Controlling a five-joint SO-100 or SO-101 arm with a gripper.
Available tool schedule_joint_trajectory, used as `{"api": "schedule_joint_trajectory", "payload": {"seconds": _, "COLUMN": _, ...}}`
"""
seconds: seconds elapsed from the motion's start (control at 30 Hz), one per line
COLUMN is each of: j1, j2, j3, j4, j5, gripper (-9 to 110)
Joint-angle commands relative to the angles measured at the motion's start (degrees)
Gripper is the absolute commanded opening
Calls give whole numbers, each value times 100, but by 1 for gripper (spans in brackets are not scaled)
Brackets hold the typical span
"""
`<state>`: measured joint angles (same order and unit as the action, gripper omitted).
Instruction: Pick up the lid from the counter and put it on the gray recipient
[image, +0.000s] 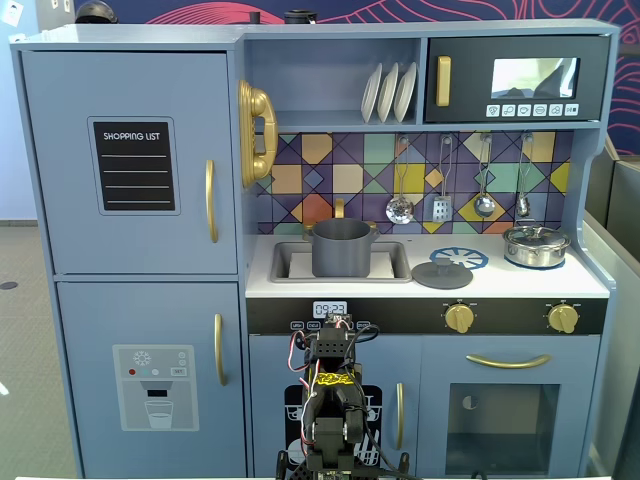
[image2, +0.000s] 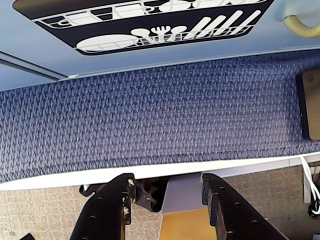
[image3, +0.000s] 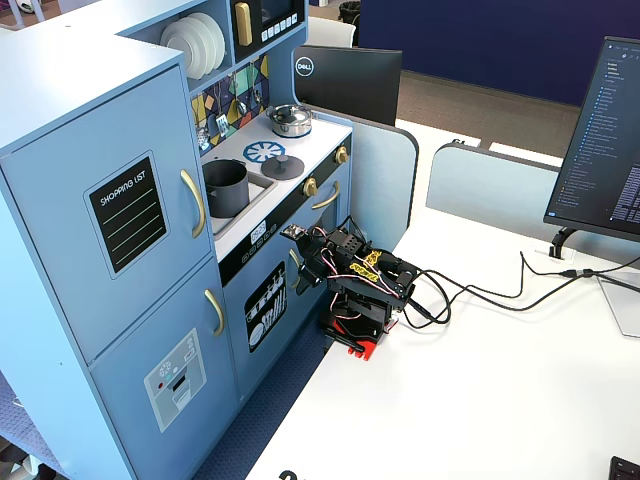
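Observation:
The dark-gray lid with a small knob lies flat on the counter, right of the sink, and also shows in the other fixed view. The tall gray pot stands uncovered in the sink and also shows in the other fixed view. My arm is folded low on the white table in front of the kitchen's lower doors, well below the counter. My gripper is open and empty, pointing down over the table edge at blue carpet. It sits by the dishwasher door.
A shiny steel pot stands at the counter's right, and a blue-and-white burner disc lies behind the lid. Utensils hang above the counter. Cables run across the table, and a monitor stands at the right.

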<state>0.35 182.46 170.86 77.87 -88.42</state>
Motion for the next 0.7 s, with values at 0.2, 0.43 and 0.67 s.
{"api": "schedule_joint_trajectory", "payload": {"seconds": 0.2, "j1": 53, "j2": -35, "j3": 105, "j4": 984, "j5": 176, "gripper": 11}}
{"api": "schedule_joint_trajectory", "payload": {"seconds": 0.43, "j1": 123, "j2": -35, "j3": 105, "j4": 984, "j5": 149, "gripper": 0}}
{"api": "schedule_joint_trajectory", "payload": {"seconds": 0.67, "j1": -18, "j2": -35, "j3": 105, "j4": 888, "j5": -79, "gripper": 0}}
